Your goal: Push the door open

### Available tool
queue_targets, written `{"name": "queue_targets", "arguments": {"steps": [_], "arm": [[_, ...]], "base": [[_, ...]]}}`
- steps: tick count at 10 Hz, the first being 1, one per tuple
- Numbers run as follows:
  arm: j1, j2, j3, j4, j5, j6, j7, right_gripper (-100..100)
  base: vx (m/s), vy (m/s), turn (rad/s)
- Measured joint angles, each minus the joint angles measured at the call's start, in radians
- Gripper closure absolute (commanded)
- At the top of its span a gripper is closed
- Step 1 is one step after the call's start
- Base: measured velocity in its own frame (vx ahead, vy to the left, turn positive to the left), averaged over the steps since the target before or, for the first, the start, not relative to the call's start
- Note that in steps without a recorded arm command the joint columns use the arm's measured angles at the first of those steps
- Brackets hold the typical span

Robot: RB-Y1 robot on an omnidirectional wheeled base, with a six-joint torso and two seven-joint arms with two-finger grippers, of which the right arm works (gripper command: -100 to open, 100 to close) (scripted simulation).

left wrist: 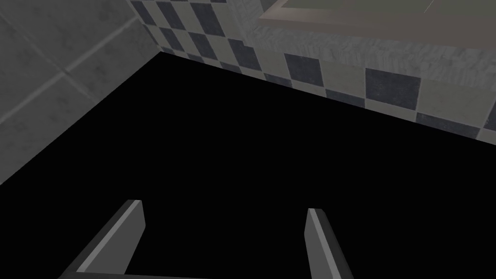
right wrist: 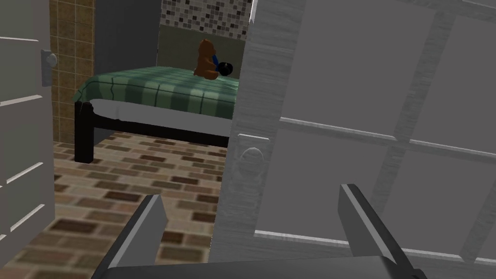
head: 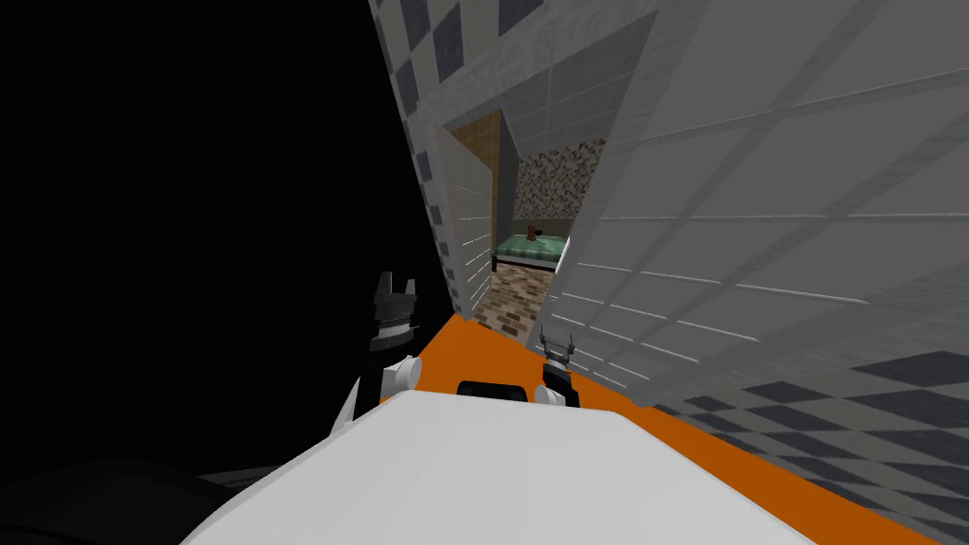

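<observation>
The robot's right pincer hovers with its fingers spread at the free edge of the grey panelled door. The door stands ajar to the robot's right front, and the pincer is probably placed there so a forward shove would swing it wider. The left pincer, likewise released, hangs clear against a black area. The right wrist view brings in close detail: the door's round knob near the pincer and, through the gap, a green-covered bed on a brick floor with a brown teddy bear on it. The head view, in turn, sets only the right arm against the opening.
</observation>
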Motion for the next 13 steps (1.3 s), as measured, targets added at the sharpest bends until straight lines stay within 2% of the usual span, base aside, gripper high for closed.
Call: {"name": "queue_targets", "arguments": {"steps": [2,7,8,13], "arm": [[-0.014,0.006,0.009,0.056,-0.035,-0.021,-0.043,-100],[-0.034,0.022,0.023,0.132,-0.091,-0.049,-0.103,-100],[-0.045,0.026,0.027,0.163,-0.099,-0.062,-0.118,-100],[-0.062,0.049,0.046,0.256,-0.158,-0.104,-0.193,-100]], "base": [[0.069,-0.124,0.127],[0.054,-0.082,0.084],[0.083,-0.111,0.128],[0.080,-0.130,0.102]]}}
